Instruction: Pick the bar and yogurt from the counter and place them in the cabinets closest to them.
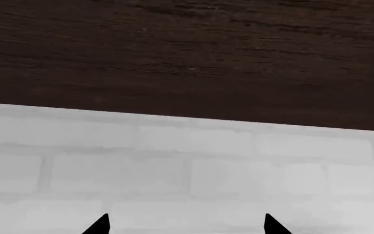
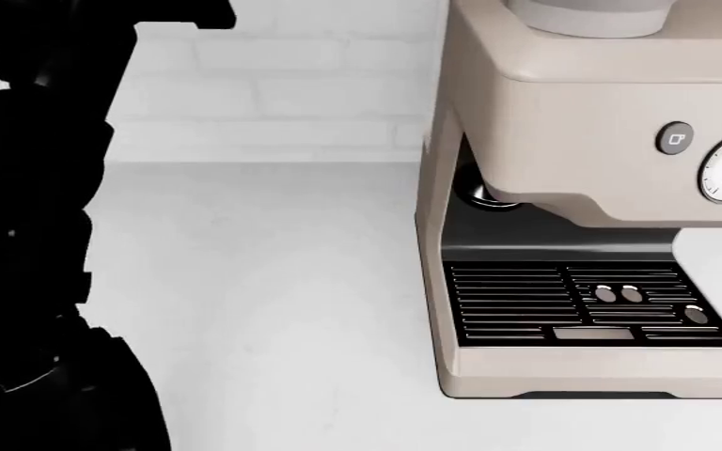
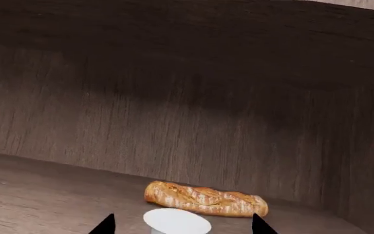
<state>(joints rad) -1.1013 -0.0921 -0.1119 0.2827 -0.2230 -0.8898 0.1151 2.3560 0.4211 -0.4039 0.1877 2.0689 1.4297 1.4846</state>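
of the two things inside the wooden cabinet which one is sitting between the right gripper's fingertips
The yogurt, the white cup between the right gripper fingertips. The baguette lies beyond it on the cabinet shelf, toward the back wall.

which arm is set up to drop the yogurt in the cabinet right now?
Right. The right gripper sits inside the wooden cabinet with the yogurt between its fingertips, near a bread loaf. The left gripper faces only brick wall and a dark panel.
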